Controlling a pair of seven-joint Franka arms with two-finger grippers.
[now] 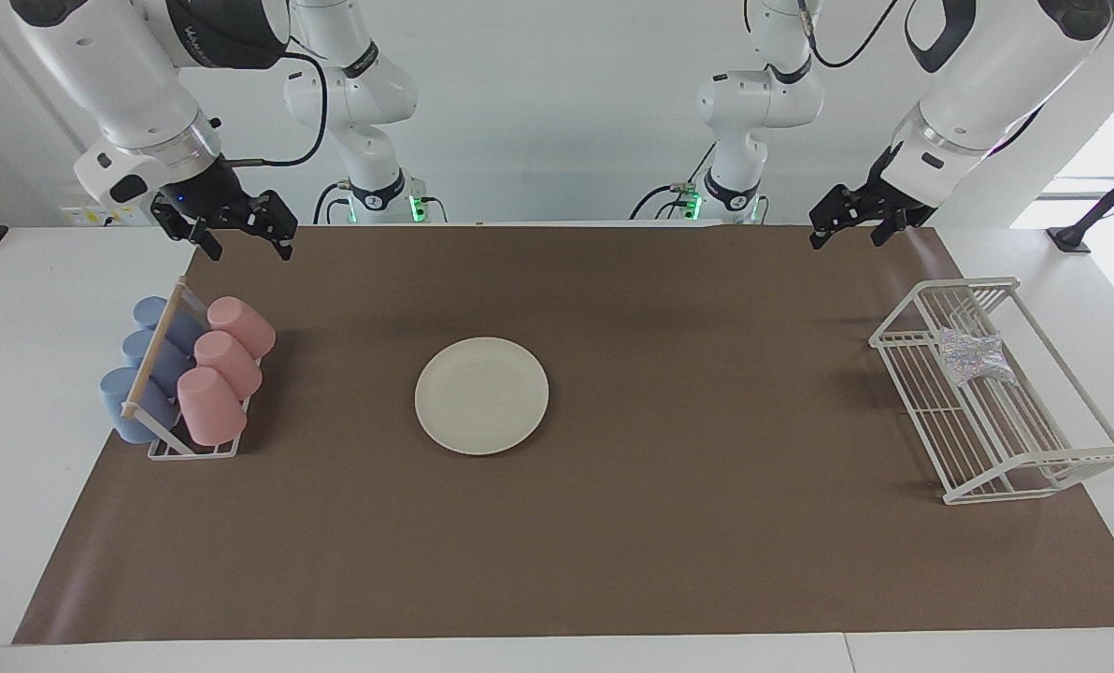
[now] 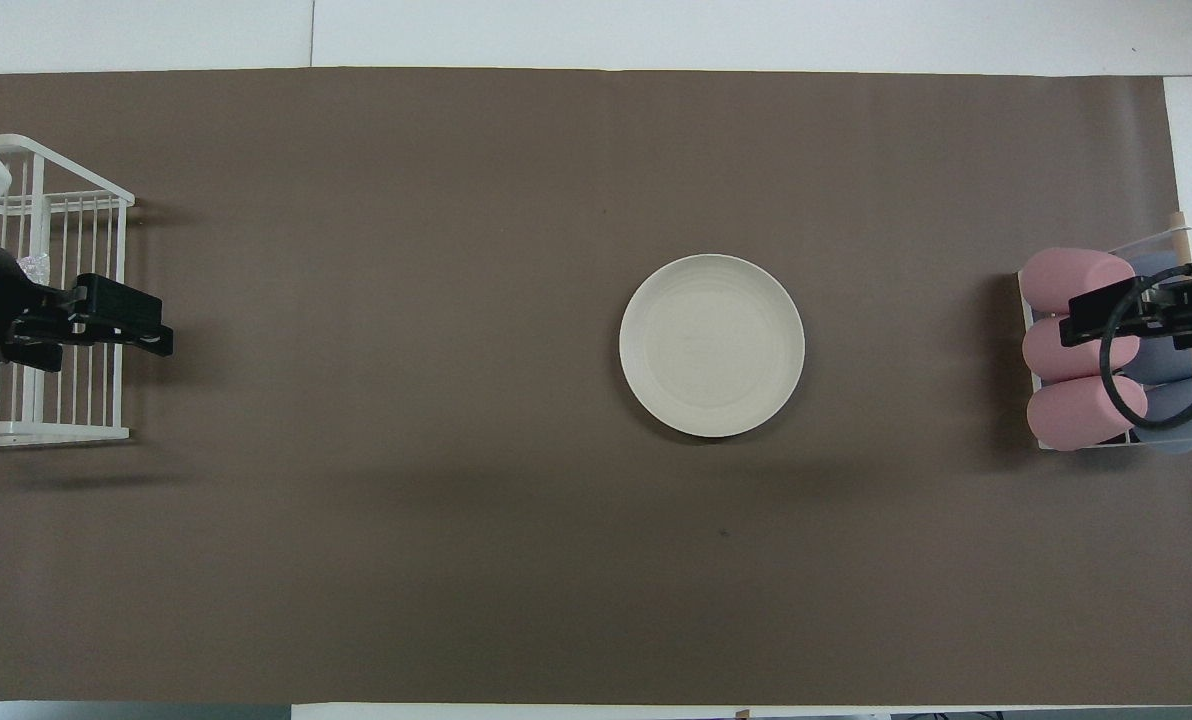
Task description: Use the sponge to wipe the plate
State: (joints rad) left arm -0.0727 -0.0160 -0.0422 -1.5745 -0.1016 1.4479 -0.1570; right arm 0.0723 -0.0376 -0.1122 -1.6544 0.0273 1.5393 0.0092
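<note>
A round, flat, cream-white plate is seen lying bare on the brown paper sheet that covers the middle of the white bench. A small silvery-grey glittery mesh sponge is found inside a white wire rack at the left arm's end of the bench, well apart from the plate. The left gripper is held in the air over the sheet, beside the rack and above neither sponge nor plate; its jaws are apart and nothing is held. At the right arm's end, pink cups and blue cups are stored in a small rack. The right gripper is held above the sheet's edge near those cups, jaws apart and empty.
</note>
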